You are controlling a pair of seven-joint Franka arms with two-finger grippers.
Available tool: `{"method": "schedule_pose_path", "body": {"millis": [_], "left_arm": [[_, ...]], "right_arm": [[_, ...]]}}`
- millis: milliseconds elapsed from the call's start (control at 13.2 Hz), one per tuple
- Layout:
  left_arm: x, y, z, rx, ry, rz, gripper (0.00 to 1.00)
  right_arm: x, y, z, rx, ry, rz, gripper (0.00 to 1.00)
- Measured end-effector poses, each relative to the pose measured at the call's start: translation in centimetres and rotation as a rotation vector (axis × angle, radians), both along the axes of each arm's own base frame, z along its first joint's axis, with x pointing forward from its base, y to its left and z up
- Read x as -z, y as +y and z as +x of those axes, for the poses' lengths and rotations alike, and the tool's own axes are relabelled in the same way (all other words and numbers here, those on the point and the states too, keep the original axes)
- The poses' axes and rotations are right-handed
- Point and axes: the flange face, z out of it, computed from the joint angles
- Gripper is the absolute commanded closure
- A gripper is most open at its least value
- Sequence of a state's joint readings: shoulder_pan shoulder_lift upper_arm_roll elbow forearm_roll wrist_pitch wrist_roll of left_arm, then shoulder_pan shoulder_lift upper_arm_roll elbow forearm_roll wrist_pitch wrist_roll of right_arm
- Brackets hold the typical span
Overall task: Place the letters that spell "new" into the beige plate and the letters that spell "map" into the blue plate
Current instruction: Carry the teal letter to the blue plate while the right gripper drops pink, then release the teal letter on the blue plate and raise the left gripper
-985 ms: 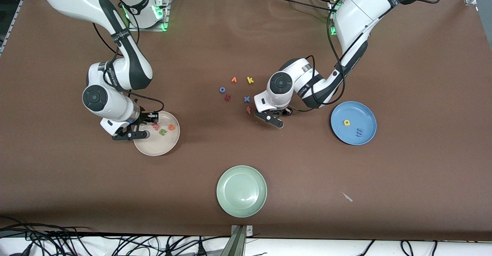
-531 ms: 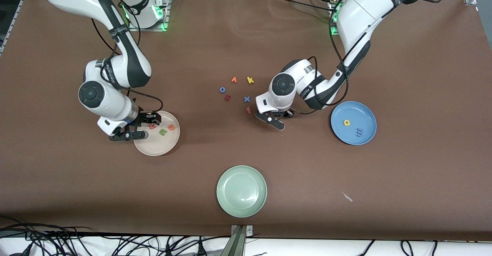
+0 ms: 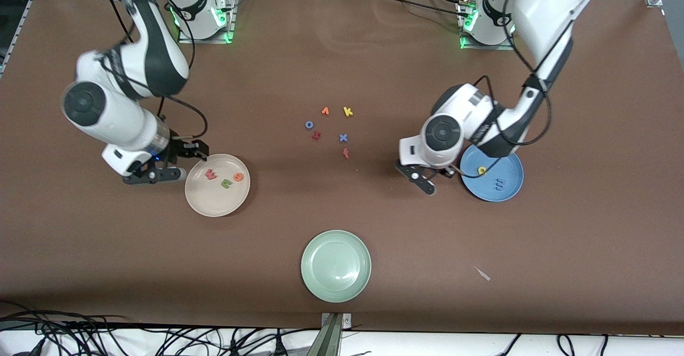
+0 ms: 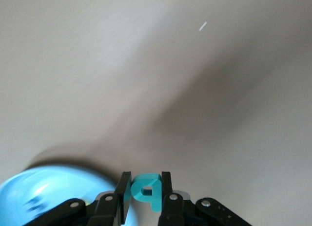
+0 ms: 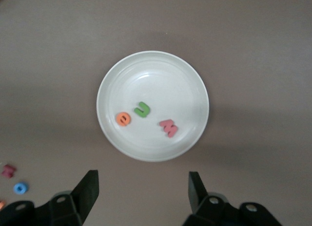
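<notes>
The beige plate (image 3: 206, 203) (image 5: 161, 75) holds the pinkish-red w (image 3: 210, 174) (image 5: 168, 127), the green n (image 3: 226, 183) (image 5: 142, 109) and the orange e (image 3: 238, 177) (image 5: 123, 119). My right gripper (image 3: 173, 162) (image 5: 143, 179) is open and empty, just off that plate's rim toward the right arm's end of the table. The blue plate (image 3: 510, 155) (image 4: 53, 187) holds the yellow a (image 3: 482, 170) and the blue m (image 3: 499, 184). My left gripper (image 3: 435, 175) (image 4: 146, 179) is shut on the teal p (image 4: 146, 189), over the table at the blue plate's edge.
A pale green plate (image 3: 335, 265) sits near the front edge. Mid-table lie loose letters: a blue o (image 3: 309, 124), an orange v-like one (image 3: 325, 111), a yellow k (image 3: 348, 111), a blue x (image 3: 343, 138) and two dark red ones (image 3: 316, 136). A white scrap (image 3: 482, 274) lies nearer the front.
My right gripper opened, left the w in the beige plate and drew back off the plate. My left gripper carried the p from the loose letters over to the blue plate's edge.
</notes>
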State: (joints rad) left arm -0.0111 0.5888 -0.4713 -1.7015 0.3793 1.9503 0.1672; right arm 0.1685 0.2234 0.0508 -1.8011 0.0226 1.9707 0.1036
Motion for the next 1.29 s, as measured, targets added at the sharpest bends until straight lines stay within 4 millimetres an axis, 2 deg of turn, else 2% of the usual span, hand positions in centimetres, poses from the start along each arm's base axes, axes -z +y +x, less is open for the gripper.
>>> {"method": "schedule_pose_path", "body": {"millis": [152, 227, 303, 379, 455, 531, 606, 758, 910, 1061, 1137, 1289], "left_arm": [[-0.5, 7.0, 2.0, 0.045, 0.054, -0.006, 0.95], [-0.1, 10.9, 2.7, 0.037, 0.076, -0.015, 0.95], [0.9, 14.5, 2.6, 0.017, 0.101, -0.022, 0.94], [2.3, 17.1, 2.1, -0.002, 0.115, -0.034, 0.94], [3.8, 18.7, 1.3, -0.017, 0.119, -0.047, 0.8], [5.1, 19.5, 0.5, -0.025, 0.12, -0.059, 0.35], [5.9, 19.8, -0.1, -0.028, 0.121, -0.067, 0.0], [6.0, 19.3, -0.4, -0.019, 0.116, -0.074, 0.0], [3.5, 17.4, -0.1, 0.014, 0.081, -0.079, 0.0], [-1.0, 15.3, 0.3, 0.044, 0.029, -0.063, 0.0], [-3.5, 14.9, 0.8, 0.049, -0.007, -0.053, 0.0], [-9.6, 14.2, 2.3, 0.038, -0.072, -0.045, 0.0]], "right_arm": [[-5.8, -0.5, -1.4, 0.002, -0.011, -0.002, 0.0], [-8.2, -1.0, -2.2, 0.006, -0.017, -0.002, 0.0], [-10.1, -1.5, -2.9, 0.011, -0.024, -0.002, 0.0], [-11.5, -1.7, -3.4, 0.014, -0.03, -0.002, 0.0], [-12.4, -1.8, -3.6, 0.015, -0.034, -0.001, 0.0], [-12.9, -1.9, -3.7, 0.015, -0.035, -0.001, 0.0], [-13.2, -1.9, -3.7, 0.015, -0.032, -0.002, 0.0], [-14.4, -1.9, -4.0, 0.013, -0.011, -0.006, 0.0], [-15.8, -1.9, -4.2, 0.012, -0.008, -0.006, 0.0], [-16.2, -2.2, -4.2, 0.016, -0.004, -0.008, 0.0], [-16.2, -2.3, -4.2, 0.018, 0.0, -0.009, 0.0], [-16.3, -2.4, -4.3, 0.018, 0.002, -0.015, 0.0]]}}
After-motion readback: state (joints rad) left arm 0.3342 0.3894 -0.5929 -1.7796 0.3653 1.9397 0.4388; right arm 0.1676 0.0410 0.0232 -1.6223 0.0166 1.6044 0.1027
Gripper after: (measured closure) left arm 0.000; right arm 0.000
